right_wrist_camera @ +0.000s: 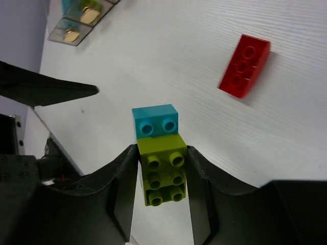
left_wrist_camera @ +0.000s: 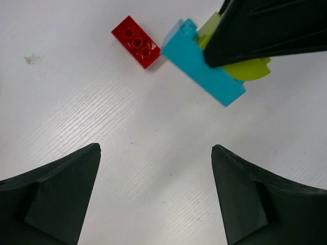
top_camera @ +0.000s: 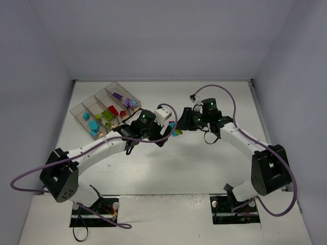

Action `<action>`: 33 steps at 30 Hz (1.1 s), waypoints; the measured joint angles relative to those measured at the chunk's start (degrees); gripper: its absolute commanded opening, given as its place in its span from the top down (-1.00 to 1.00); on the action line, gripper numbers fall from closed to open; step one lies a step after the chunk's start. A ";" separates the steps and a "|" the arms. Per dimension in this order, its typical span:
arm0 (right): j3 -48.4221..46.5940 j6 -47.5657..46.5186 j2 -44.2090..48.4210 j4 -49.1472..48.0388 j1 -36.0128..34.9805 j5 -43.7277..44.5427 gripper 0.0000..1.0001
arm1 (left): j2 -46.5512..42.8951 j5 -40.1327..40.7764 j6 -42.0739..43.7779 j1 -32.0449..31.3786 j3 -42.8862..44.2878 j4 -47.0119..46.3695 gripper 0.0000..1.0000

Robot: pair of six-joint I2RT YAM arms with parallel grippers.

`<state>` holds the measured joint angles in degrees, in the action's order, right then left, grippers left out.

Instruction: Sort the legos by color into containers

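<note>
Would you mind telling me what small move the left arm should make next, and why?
Probably ease the open left gripper forward onto the cyan brick and close on it. That brick looks joined to the lime green brick clamped in the shut right gripper, so the two need pulling apart before sorting.

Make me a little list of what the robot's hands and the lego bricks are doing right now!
left gripper: open, holding nothing
right gripper: shut on the lime green brick
cyan brick: joined to the lime green brick
red brick: lying alone on the table
bins: four in a row, with cyan, green, red and purple pieces inside
</note>
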<state>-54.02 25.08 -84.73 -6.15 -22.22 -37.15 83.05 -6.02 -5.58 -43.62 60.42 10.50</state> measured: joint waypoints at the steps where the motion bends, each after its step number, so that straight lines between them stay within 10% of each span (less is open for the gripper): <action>1: 0.74 -0.04 0.52 0.04 0.63 1.05 1.00 | 0.13 0.07 -0.61 0.13 0.04 0.00 -0.65; 25: 9.40 -1.14 15.61 6.62 12.94 13.38 1.00 | 42.84 9.99 -12.55 0.61 44.02 18.49 -0.64; 30: 9.84 -1.14 16.63 7.06 13.60 13.35 1.00 | 46.95 10.64 -14.62 0.61 45.62 21.44 -0.01; 33: 9.92 -1.16 16.83 7.26 13.62 13.35 1.00 | 46.99 11.32 -15.06 0.66 45.88 21.77 0.81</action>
<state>-44.10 23.92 -67.90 1.10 -8.60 -23.79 130.04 5.30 -20.64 -42.96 106.30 32.27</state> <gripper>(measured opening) 0.354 0.357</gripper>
